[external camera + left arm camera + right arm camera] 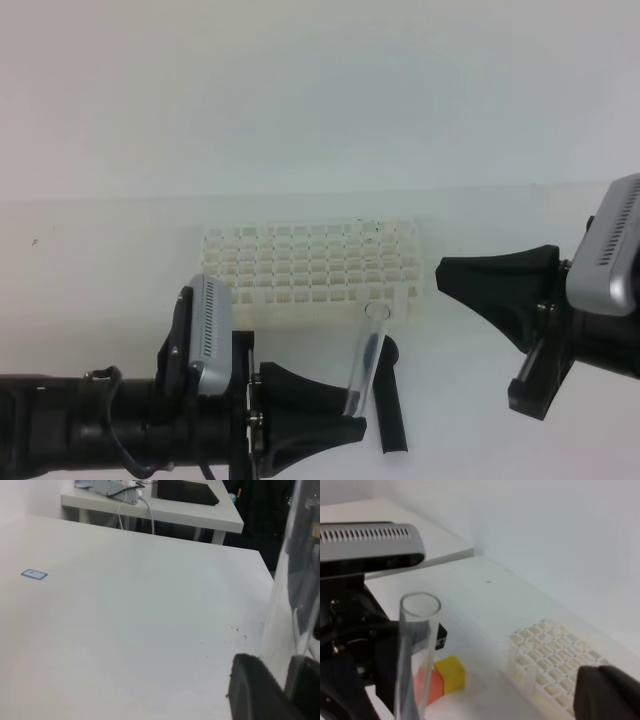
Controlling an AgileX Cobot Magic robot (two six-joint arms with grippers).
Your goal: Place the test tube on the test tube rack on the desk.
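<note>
The test tube (366, 362) stands nearly upright, gripped at its lower end by the left claw (345, 425), just near of the test tube rack (310, 268) on the bench (100, 280). The right claw (460, 275) is closed, holding nothing.

Lab bench setting, white desk (100, 290), test tube rack (300, 265), plain walls

Light was bright, even and diffuse; the plain white flat desk (120, 260) looked washed out, shadows faint, all views soft, near parts blurred.
</note>
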